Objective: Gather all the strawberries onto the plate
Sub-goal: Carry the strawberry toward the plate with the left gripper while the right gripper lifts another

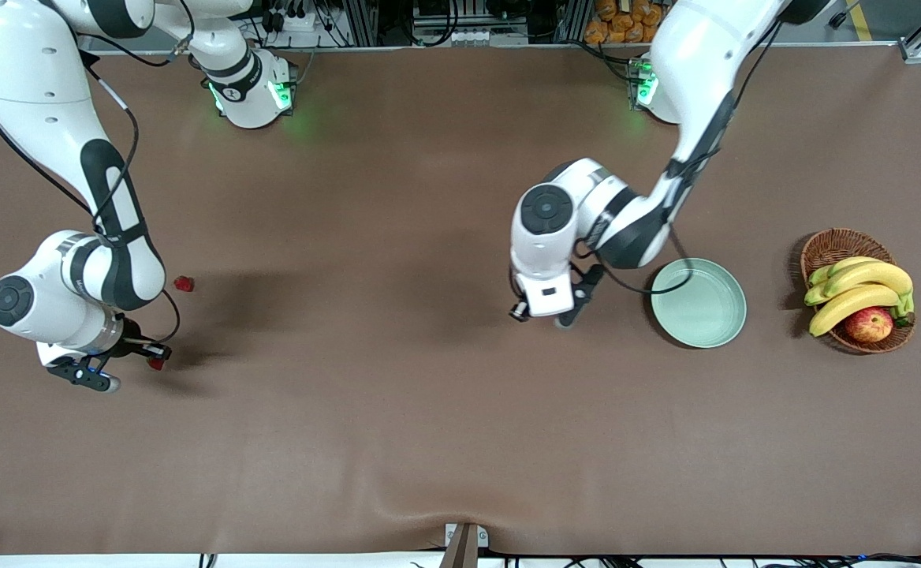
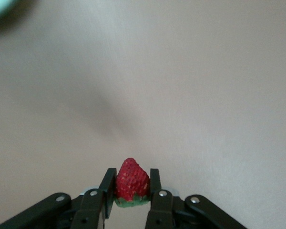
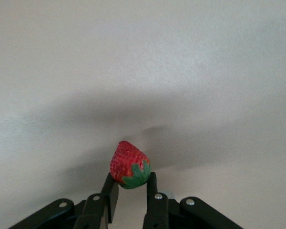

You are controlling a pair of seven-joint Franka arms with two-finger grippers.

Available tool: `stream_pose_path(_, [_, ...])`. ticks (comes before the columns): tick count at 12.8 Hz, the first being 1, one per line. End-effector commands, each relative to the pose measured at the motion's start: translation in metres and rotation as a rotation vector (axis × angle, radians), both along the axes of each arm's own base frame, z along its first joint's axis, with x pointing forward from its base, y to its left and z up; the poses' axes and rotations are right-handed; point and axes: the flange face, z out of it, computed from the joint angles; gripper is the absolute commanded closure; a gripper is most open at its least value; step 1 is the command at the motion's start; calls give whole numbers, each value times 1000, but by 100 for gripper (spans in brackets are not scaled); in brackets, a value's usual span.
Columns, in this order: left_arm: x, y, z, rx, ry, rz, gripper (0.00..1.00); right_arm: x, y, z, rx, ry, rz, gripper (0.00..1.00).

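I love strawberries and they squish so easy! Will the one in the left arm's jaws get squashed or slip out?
Probably neither. The strawberry sits between the left gripper's shut jaws and keeps its full, pointed shape, so it looks fairly firm. It is tiny, so likely very light. Its tapered, rounded sides could let it slip or twist if the arm moves fast toward the plate.

1. The plate (image 1: 699, 303) lies right of centre in the front view, on the surface (image 1: 397, 442).
2. The wicker basket (image 1: 855, 288) sits at the right edge, toward the left arm's end, holding bananas (image 1: 859, 288) and an apple (image 1: 869, 324).
3. The left claw (image 1: 559, 319) is just beside the plate, clamping a strawberry (image 2: 132, 181).
4. At the left edge, the right claw (image 1: 153, 356) pinches a second strawberry (image 1: 157, 363).
5. A third strawberry (image 1: 184, 283) lies on the surface above it in the frame.
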Motion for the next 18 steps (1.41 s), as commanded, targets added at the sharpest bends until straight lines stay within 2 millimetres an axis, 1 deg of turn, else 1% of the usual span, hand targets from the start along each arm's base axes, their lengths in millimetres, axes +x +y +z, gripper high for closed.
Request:
stream_pose_path(1, [7,35,39,16,9,-41,100,1,27,25,20,-26,135,87])
stream_pose_path(2, [10,40,48,0,8,-56,100,4,47,29,21,-32,202,87])
stream_pose_path(3, [17,56,57,-5,5,-72,100,6,71,33,21,-40,258,87])
stream_pose_path(4, [28,81,64,-21,11,-66,100,8,107,35,20,-48,316,87])
stream_pose_path(5, [31,96,69,-46,38,-71,100,10,143,40,19,-61,371,87])
stream_pose_path(7, [41,137,75,-35,93,-120,100,10,218,52,22,-89,474,87])
stream_pose_path(8, [42,155,72,-27,130,-141,100,6,256,56,25,-100,533,87])
stream_pose_path(9, [43,169,65,-20,160,-156,100,-1,293,61,27,-110,589,87])
stream_pose_path(11, [46,205,50,-15,196,-159,100,-22,368,70,36,-132,702,87])
stream_pose_path(12, [46,220,41,-15,217,-176,100,-36,407,74,41,-143,763,87])
stream_pose_path(13, [44,228,36,-14,230,-182,100,-52,442,78,45,-153,822,86])
stream_pose_path(14, [42,238,26,-3,244,-182,100,-67,474,82,50,-162,876,86])
stream_pose_path(15, [39,247,17,10,252,-183,100,-84,504,83,52,-168,926,86])
stream_pose_path(16, [40,259,14,21,258,-203,100,-97,528,80,53,-177,967,86])
stream_pose_path(17, [40,275,11,19,269,-225,100,-115,555,78,55,-195,1014,86])
stream_pose_path(18, [42,295,8,11,278,-252,100,-132,579,71,55,-203,1056,86])
